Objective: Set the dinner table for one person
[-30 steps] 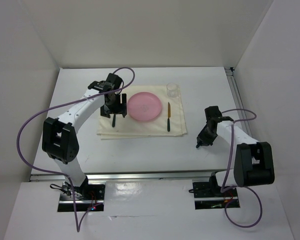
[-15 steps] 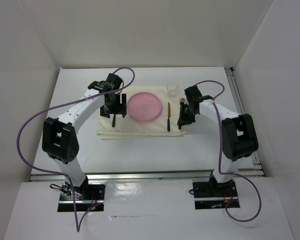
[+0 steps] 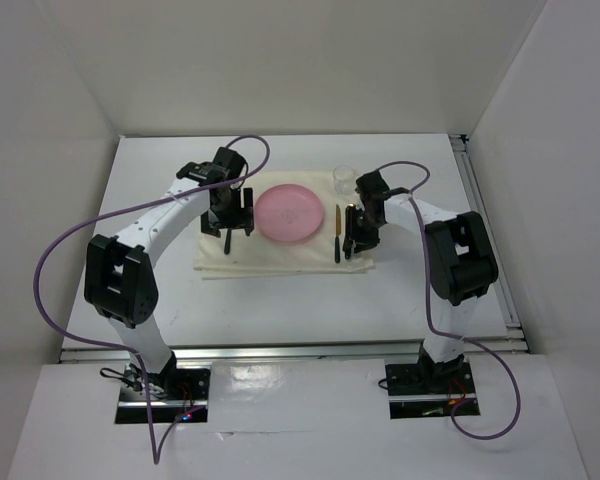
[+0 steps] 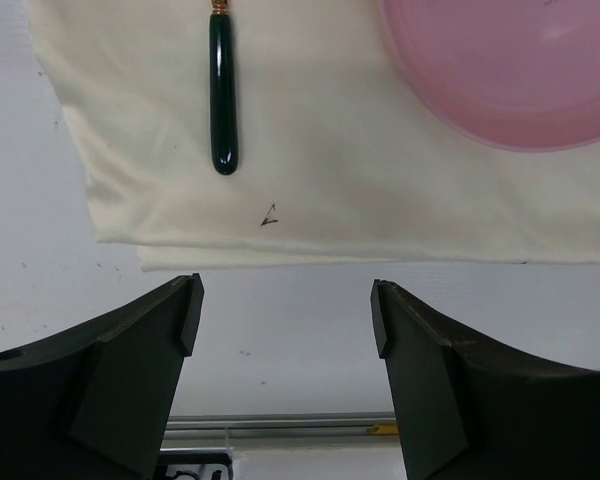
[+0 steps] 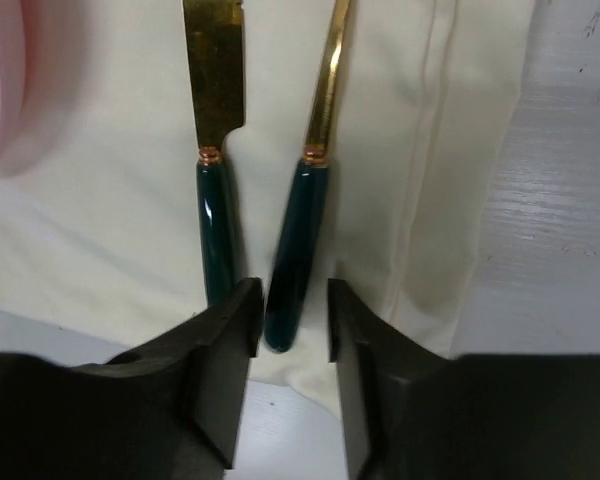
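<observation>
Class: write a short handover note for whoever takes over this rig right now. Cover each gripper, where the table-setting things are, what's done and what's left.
Left gripper: open, empty, over the left side of the cream mat on the dinner table.
Right gripper: fingers close either side of a green-handled utensil lying on the mat; grip unclear.
Done: pink plate mid-mat, green-handled piece to its left, knife to its right, glass by the far right corner.
Left: probably release that utensil beside the knife, then withdraw both arms.

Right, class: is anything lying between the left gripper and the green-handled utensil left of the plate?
Nothing visible does. Only bare cloth mat and dinner table show between the left gripper and the green-handled utensil; the pink plate sits off to one side.
</observation>
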Robot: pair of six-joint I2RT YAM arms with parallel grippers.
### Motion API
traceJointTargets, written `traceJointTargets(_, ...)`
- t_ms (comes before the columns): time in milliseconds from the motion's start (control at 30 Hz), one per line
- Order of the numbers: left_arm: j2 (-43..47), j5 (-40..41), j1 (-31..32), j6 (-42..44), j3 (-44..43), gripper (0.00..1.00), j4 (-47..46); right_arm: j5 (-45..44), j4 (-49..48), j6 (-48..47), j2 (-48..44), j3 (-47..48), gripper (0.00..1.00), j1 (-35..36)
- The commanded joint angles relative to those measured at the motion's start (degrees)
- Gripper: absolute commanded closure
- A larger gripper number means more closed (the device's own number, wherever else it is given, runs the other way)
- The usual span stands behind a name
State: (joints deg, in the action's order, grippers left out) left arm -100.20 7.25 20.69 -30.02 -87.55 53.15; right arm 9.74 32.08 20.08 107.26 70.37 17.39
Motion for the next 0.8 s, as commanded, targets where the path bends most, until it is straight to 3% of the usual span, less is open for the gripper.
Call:
traceJointTargets(0,0.71,0.05,0.41,-0.30,-0.96,0.14,0.82,-0.42,-1.75,-0.04,-0.12,2.58,0.53,0.54)
traceJointTargets(233,0.71,-0.47,0.41,-0.30,-0.96,0.14,0.82,-4.89,-0.61,2.15,-7.06,3.64,0.42,0.54)
traceJointTargets(300,0.71,-0.48,0.41,-0.30,-1.49,0.14,0.82,-9.63,-0.61,4.69,-11.36,3.64,0.31,0.54)
traceJointTargets(367,1.24,-0.48,0.41,-0.30,-1.49,0.14,0.82,-14.63,0.09,7.24,-15.30,3.03,0.26,0.54)
traceJointTargets(400,1.93,-1.26,0.41,-0.30,-1.49,0.14,0.82,-21.71,0.61,11.26,-16.46,3.02,0.24,0.54)
traceJointTargets(433,2.46,-1.79,0.41,0.39,-1.49,0.14,-0.57,-24.74,1.58,12.87,-17.34,2.41,0.16,0.54)
traceJointTargets(500,4.48,-3.72,0.41,0.93,-0.26,0.14,-2.25,-31.32,3.86,15.42,-19.45,1.88,0.11,0.02)
traceJointTargets(600,7.12,-4.43,0.41,1.46,0.36,0.14,-4.36,-35.64,6.15,17.71,-21.74,0.74,0.05,-0.51)
traceJointTargets(767,10.64,-5.84,0.41,4.53,0.36,0.13,-6.99,-36.98,6.25,18.95,-26.91,-3.04,0.05,-1.04)
